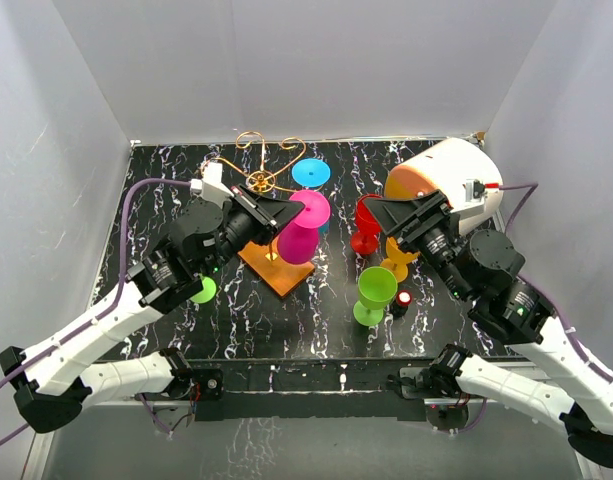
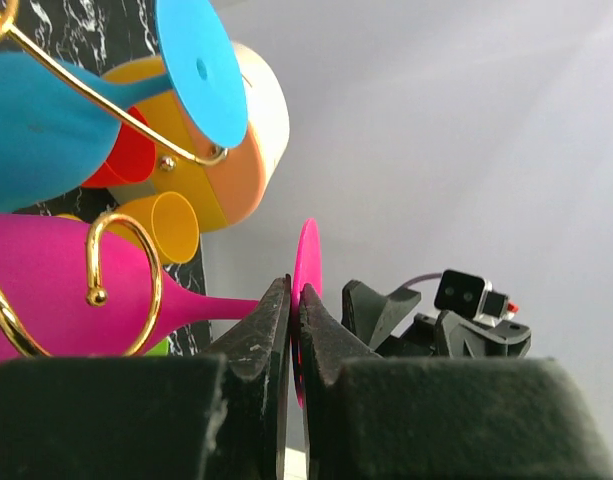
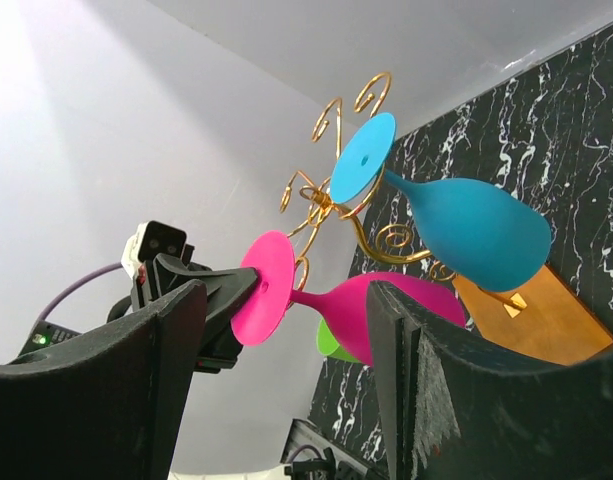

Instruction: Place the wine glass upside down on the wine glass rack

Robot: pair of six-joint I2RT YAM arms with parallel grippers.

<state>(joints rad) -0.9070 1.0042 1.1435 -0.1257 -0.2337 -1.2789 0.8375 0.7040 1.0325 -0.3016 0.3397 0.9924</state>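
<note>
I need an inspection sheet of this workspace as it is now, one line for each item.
Surface: black marbled table.
Job's things: wine glass rack carries blue glass upside down; pink wine glass lies at a rack curl, seating unclear.
Clutter: red glass, yellow glass, green glass; white-orange container on its side; small black-red item.
Grippers: left gripper shut on the pink foot; right gripper open, empty.
Cables: purple cable at each arm.
Surroundings: plain white walls.

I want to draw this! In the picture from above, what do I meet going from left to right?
Small green thing → pink glass → red glass → white tub. The rack, the blue, green and yellow glasses overlap these, so they are left out.
</note>
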